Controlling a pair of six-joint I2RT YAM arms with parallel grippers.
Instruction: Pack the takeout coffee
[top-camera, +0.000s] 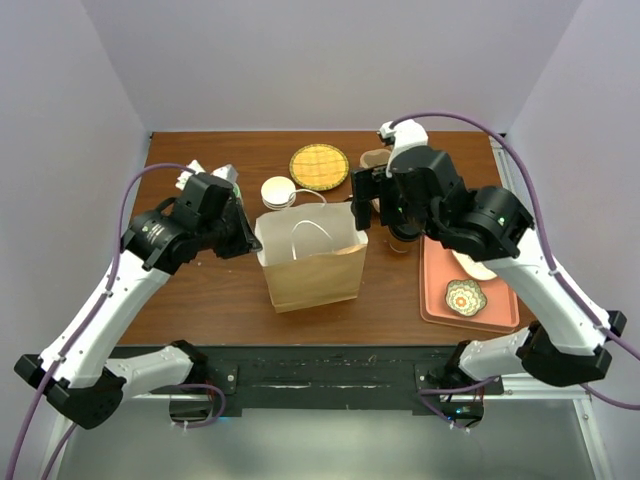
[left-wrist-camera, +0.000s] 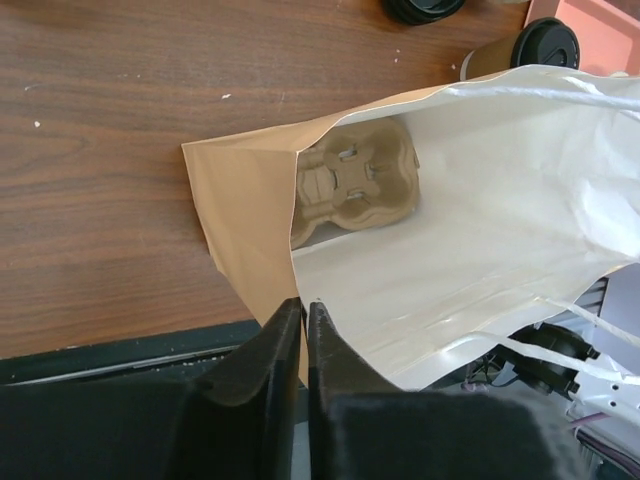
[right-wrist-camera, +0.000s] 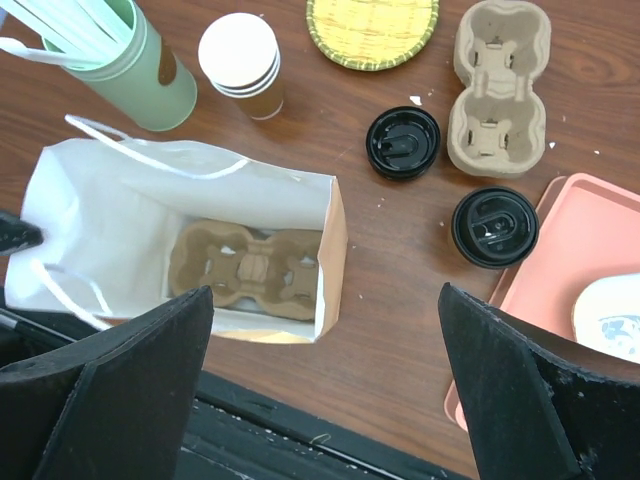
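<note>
Two black robot grippers flank a brown paper bag (top-camera: 312, 272) with a white lining and white twisted handles, which stands open at the centre of a dark wooden table (top-camera: 225, 298). At the bottom of its own wrist view, the left gripper (left-wrist-camera: 303, 306) has its jaws almost together on the bag's brown rim, pinching the paper wall. The right gripper (right-wrist-camera: 325, 295) hangs over the bag's right side, jaws spread wide with nothing between them. A small brown kraft-paper takeout coffee cup (right-wrist-camera: 495, 227) with a black plastic lid stands upright on the table outside the bag. It sits right of centre in the right wrist view, just beside the left edge of a salmon-pink tray (right-wrist-camera: 585, 225). A moulded pulp two-cup carrier (right-wrist-camera: 250, 270) lies flat on the bag's floor. A second pulp carrier (right-wrist-camera: 500, 85) lies at upper right, beside a loose black round lid (right-wrist-camera: 402, 142). A pale green cup of white sticks (right-wrist-camera: 150, 80), a stack of paper cups (right-wrist-camera: 242, 62) and a yellow woven coaster (right-wrist-camera: 372, 25) line the top of that view.
</note>
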